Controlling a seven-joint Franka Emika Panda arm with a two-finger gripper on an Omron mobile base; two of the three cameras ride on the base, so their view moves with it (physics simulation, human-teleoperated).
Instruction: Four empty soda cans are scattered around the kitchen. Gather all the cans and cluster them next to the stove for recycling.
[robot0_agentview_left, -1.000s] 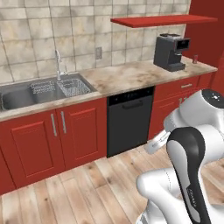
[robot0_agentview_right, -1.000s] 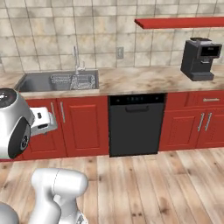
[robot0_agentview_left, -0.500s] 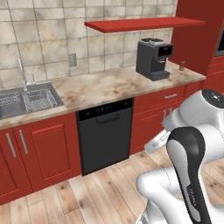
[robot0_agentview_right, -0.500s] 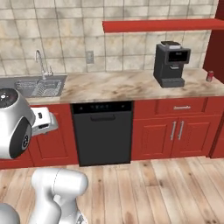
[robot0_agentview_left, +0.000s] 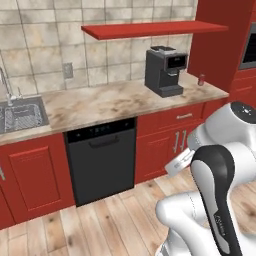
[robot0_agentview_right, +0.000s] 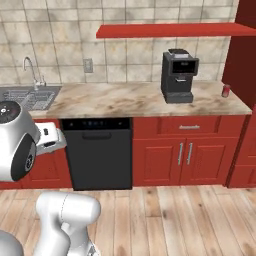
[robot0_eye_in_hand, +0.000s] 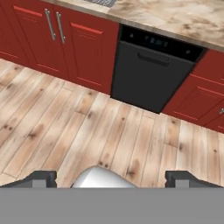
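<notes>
Beige counter (robot0_agentview_right: 125, 100) carries a dark red can (robot0_agentview_right: 226, 90) far right, beside my coffee machine (robot0_agentview_right: 179, 76); gripper (robot0_eye_in_hand: 112, 179) fingers apart, empty.

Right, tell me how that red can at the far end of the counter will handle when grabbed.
The red can stands upright and narrow, so a sideways nudge would probably tip it. Once down, its round body would likely roll on the smooth counter. It looks small, probably light.
</notes>
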